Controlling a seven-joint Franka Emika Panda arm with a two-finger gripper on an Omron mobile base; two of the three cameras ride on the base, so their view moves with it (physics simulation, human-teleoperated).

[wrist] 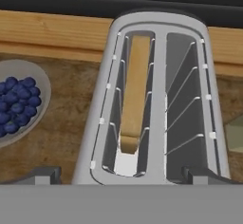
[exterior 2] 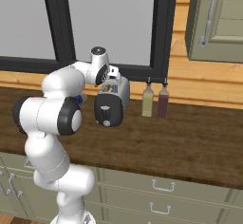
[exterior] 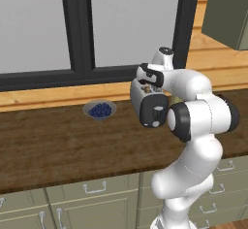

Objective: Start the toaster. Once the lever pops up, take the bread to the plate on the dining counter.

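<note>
Bread [wrist: 134,95] in toaster [wrist: 156,99] slot, seemingly just beneath wide-spread gripper [wrist: 122,173].

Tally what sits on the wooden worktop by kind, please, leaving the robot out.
Toaster: 1
Bread slice, standing in the toaster's left slot as the hand view shows it: 1
Bowl of blueberries: 1
Bottles: 2, a pale one and a dark one, side by side near the window
Total: 5

My own arm covers part of the toaster [exterior: 147,107], the bowl of blueberries [wrist: 16,102] is cut by the hand view's left edge, and the bread [wrist: 134,92] seems mostly sunk in its slot.
</note>
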